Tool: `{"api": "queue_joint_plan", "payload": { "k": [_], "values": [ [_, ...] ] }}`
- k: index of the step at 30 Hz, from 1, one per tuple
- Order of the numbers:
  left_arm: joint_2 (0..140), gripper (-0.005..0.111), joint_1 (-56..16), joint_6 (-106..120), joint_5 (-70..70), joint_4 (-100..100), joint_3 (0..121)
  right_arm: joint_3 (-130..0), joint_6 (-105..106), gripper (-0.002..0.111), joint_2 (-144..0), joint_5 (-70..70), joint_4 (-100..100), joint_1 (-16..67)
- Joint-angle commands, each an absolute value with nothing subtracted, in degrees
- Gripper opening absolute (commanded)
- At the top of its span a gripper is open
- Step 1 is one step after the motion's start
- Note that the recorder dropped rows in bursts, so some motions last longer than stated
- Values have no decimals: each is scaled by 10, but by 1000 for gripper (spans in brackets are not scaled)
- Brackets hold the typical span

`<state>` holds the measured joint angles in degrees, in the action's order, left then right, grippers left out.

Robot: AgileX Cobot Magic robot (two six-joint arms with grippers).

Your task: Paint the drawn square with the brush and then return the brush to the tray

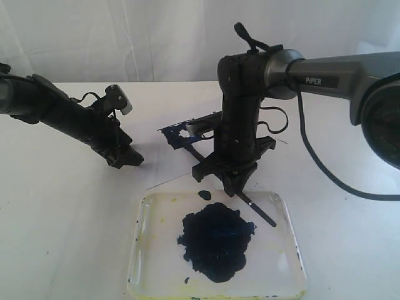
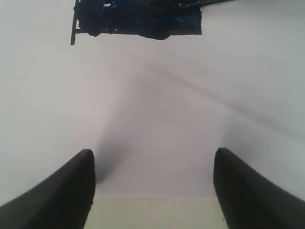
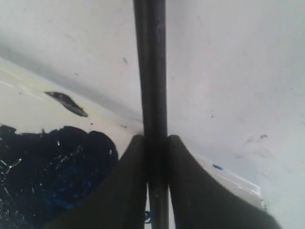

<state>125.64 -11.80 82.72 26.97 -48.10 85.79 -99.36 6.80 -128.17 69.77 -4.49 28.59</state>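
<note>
My right gripper (image 1: pixel 234 187) is shut on the brush (image 1: pixel 262 214), a thin black stick held low over the far rim of the tray (image 1: pixel 145 250). In the right wrist view the brush (image 3: pixel 150 71) runs straight up from between the closed fingers (image 3: pixel 131 181), with the tray's dark blue-black paint blob (image 3: pixel 47 167) beside them. The drawn square (image 1: pixel 178 137) lies behind the right arm, smeared dark blue, and shows filled with paint in the left wrist view (image 2: pixel 138 19). My left gripper (image 1: pixel 125 159) hovers open over the paper (image 2: pixel 152 105), left of the square, holding nothing.
The paint blob (image 1: pixel 215 240) fills the tray's middle, with a small dark spot (image 1: pixel 204 194) near its far rim. The right arm's cable (image 1: pixel 325 169) loops over the table at the right. White backdrop behind.
</note>
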Motion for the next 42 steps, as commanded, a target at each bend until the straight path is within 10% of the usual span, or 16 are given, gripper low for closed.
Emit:
{"api": "queue_joint_plan", "payload": {
  "k": [1, 42],
  "values": [
    [1274, 72, -121, 835, 278, -426, 847, -1014, 74, 0, -1292, 700, -38, 286],
    [1274, 72, -121, 852, 285, -426, 847, -1045, 86, 0, -1297, 700, 35, 286]
  ]
}}
